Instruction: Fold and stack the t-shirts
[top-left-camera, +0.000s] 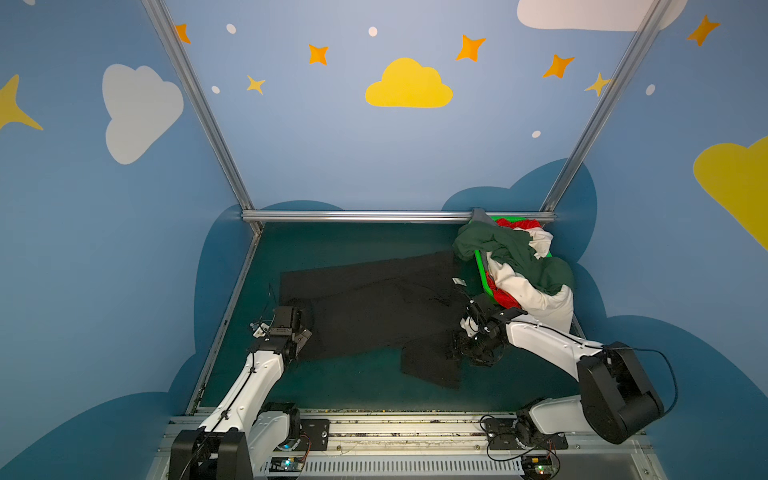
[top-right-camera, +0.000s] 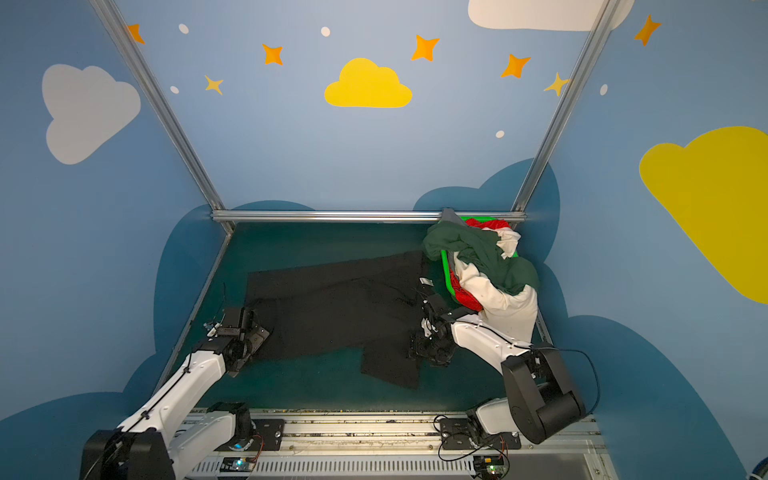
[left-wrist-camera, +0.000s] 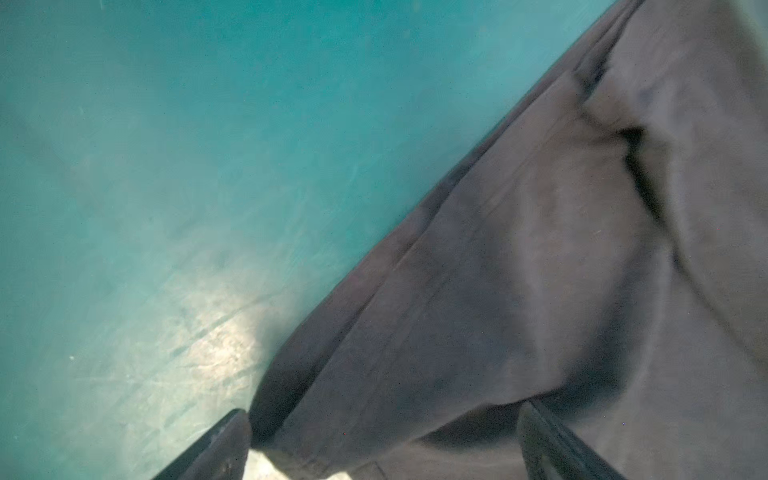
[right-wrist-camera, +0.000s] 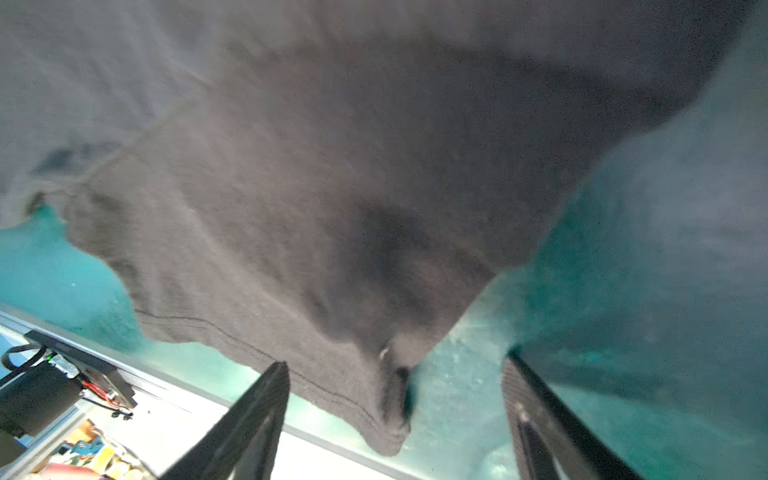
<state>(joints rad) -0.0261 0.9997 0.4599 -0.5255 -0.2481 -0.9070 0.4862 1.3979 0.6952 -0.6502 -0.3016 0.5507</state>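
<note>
Left hand (left-wrist-camera: 382, 415) is released, its fingers spread astride the near-left edge of the black t-shirt (top-left-camera: 374, 307), which lies spread across the middle of the bench (top-left-camera: 332, 241). Right hand (right-wrist-camera: 397, 361) is released too, fingers wide on either side of the near-right sleeve corner. Dark green t-shirt (top-left-camera: 511, 249), white t-shirt (top-left-camera: 536, 299) and red t-shirt (top-left-camera: 505, 297) are heaped in the green basket (top-left-camera: 482, 270), far right.

One black t-shirt (top-left-camera: 374, 307), one basket (top-left-camera: 481, 270), two claws (left-wrist-camera: 386, 415) (right-wrist-camera: 397, 361)

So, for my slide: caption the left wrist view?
Open left tool over an edge of the black t-shirt on the teal table.
</note>
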